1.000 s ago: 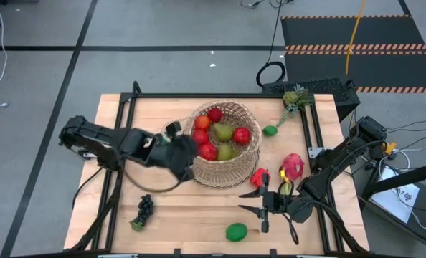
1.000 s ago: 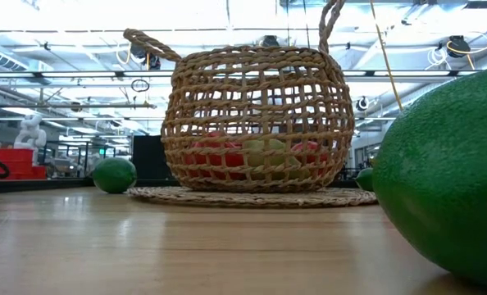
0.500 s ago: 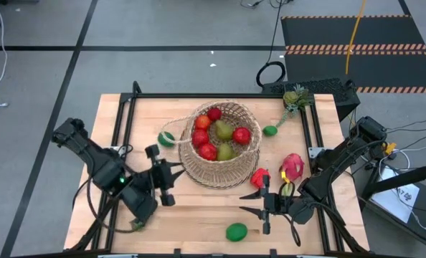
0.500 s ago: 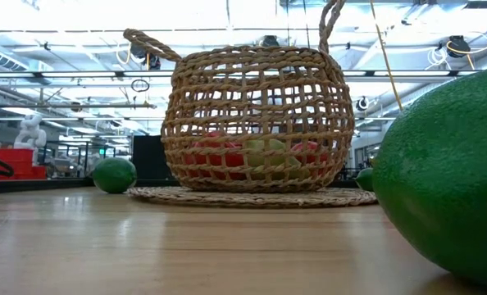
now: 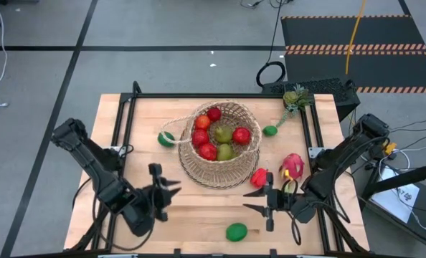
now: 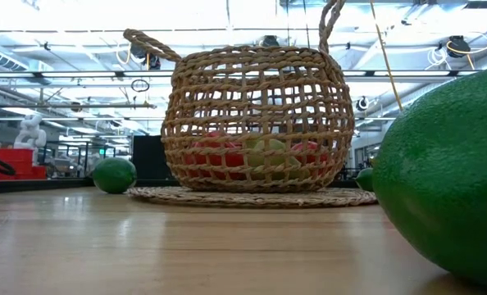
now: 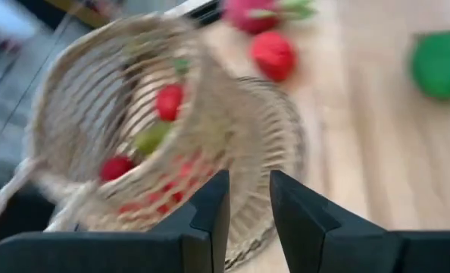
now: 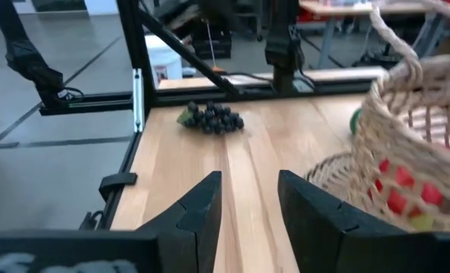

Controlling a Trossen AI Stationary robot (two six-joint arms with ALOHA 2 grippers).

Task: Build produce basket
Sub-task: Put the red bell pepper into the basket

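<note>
**Basket partly filled, both grippers empty**

The basket (image 5: 221, 143) is set at the middle of the table (image 5: 199, 226); red round fruits (image 5: 209, 151) and green pears (image 5: 223, 132) are held inside it. A lime (image 5: 236, 231), a dragon fruit (image 5: 292, 166) and grapes (image 8: 211, 117) are left outside on the wood. The left gripper (image 5: 161, 195) is placed near the table's front-left, jaws apart and empty. The right gripper (image 5: 262, 200) is kept front-right, jaws likewise apart.
</note>
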